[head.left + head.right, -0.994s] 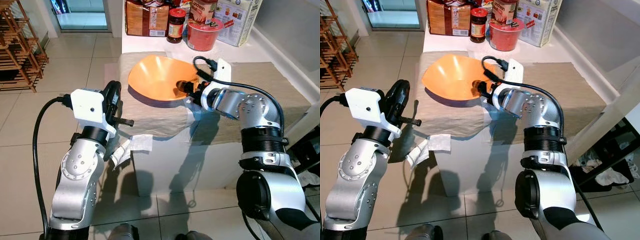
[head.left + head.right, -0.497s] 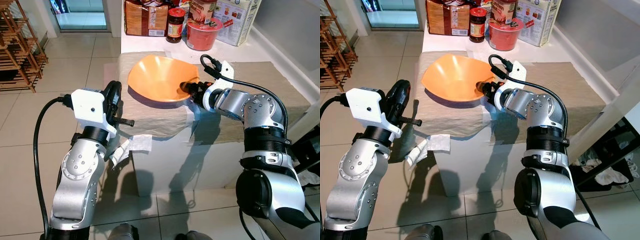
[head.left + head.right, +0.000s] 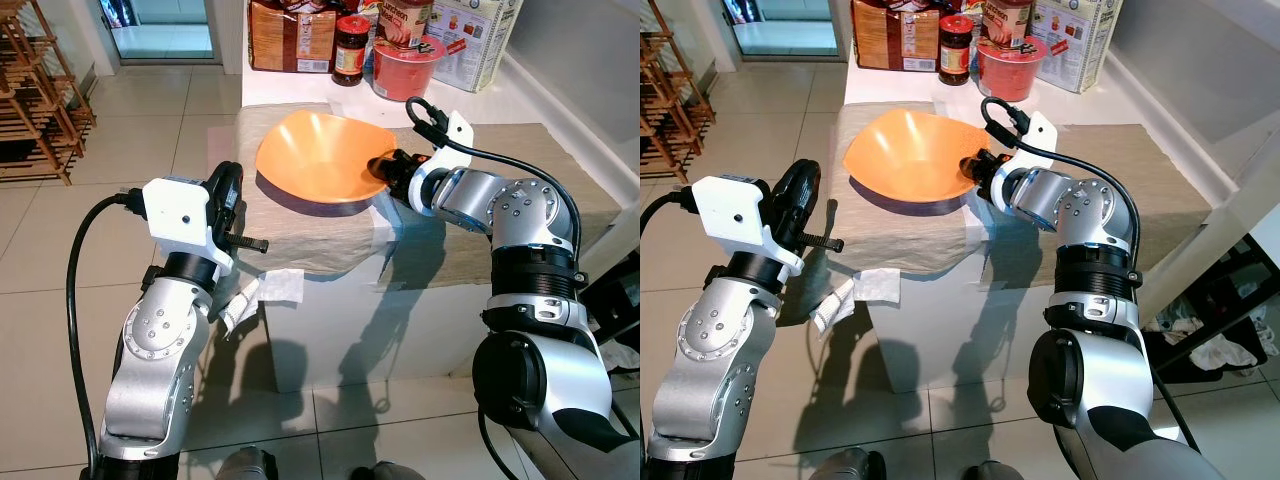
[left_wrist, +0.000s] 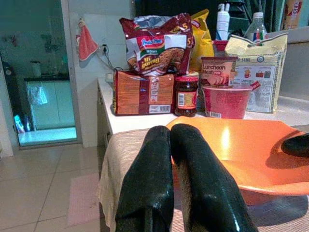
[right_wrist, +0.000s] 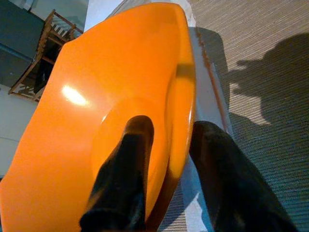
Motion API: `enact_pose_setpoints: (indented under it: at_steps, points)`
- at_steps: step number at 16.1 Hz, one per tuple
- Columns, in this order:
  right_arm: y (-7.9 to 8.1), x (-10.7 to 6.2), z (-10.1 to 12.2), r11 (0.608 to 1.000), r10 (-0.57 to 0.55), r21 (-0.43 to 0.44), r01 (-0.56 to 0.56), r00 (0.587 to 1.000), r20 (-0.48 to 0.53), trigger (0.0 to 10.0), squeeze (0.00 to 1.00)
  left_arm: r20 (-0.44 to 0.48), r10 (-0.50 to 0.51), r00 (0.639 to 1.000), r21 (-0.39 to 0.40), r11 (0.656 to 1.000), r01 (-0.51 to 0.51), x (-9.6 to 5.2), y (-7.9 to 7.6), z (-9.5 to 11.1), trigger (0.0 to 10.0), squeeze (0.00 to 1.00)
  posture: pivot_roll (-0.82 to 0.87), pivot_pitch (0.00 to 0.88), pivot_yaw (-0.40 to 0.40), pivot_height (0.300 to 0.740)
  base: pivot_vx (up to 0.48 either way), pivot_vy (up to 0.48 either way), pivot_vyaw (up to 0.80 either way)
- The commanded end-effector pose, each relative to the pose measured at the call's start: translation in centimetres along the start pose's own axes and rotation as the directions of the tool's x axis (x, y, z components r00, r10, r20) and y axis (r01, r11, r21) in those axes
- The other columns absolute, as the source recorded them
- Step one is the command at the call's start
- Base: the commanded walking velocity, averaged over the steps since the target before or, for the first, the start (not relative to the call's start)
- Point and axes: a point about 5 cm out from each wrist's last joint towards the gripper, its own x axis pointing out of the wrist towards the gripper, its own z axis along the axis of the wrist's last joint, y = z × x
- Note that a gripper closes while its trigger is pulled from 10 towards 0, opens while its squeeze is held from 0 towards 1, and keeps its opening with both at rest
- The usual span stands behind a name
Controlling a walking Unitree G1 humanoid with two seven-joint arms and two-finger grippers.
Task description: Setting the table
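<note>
We note the orange bowl (image 3: 322, 160) on the beige cloth (image 3: 520, 170) near the desk's (image 3: 330, 330) front left corner, its near rim close to where the cloth drapes over the edge. Right tool (image 3: 385, 172) at the bowl's right rim: in the right wrist view one finger (image 5: 123, 179) lies inside the bowl, the other (image 5: 227, 179) outside, the rim between them; the inner one stands clear of the wall, so we read it as not grasping the bowl. The bowl sits tilted, right side raised a little. Left tool (image 3: 228, 200) hangs off the desk's left side, over floor tiles (image 3: 60, 230), apart from the bowl; its fingers (image 4: 149, 188) are clenched together with nothing between them. To the bowl's right the cloth runs on bare toward the wall. Behind the bowl, along the back edge: a brown packet (image 3: 292, 38), a jar (image 3: 352, 50), a red cup (image 3: 405, 68), a carton (image 3: 478, 40), all well apart from the bowl. A white rag (image 3: 265, 292) hangs below the front edge. Wooden rack (image 3: 35, 100) far left across open floor.
</note>
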Motion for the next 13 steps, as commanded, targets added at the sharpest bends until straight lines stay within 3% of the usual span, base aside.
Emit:
enact_pose_setpoints:
  at_steps: [1, 9, 13]
  points:
    - [0.29, -0.35, 0.82, 1.000, -0.002, 0.002, 0.002, 1.000, 0.031, 0.0, 0.00, 0.018, -0.016, 1.000, 0.008, 1.000, 0.016, 0.18, -0.31, 0.46, 10.0, 0.00, 0.01, 0.072, -0.030, 0.740, 0.000, 0.000, 0.00]
    - [-0.37, -0.30, 0.47, 0.999, -0.035, 0.022, 0.035, 0.999, 0.015, 0.0, 0.00, 0.013, -0.016, 1.000, 0.005, 1.000, 0.016, 0.08, -0.33, 0.49, 10.0, 0.00, 0.01, 0.081, -0.025, 0.740, 0.000, 0.000, 0.00]
    - [-0.68, -0.33, 1.24, 0.995, -0.046, 0.093, 0.039, 0.996, 0.073, 0.0, 0.00, 0.012, -0.015, 1.000, 0.004, 1.000, 0.015, 0.14, -0.32, 0.49, 10.0, 0.00, 0.00, 0.081, -0.023, 0.740, 0.000, 0.000, 0.00]
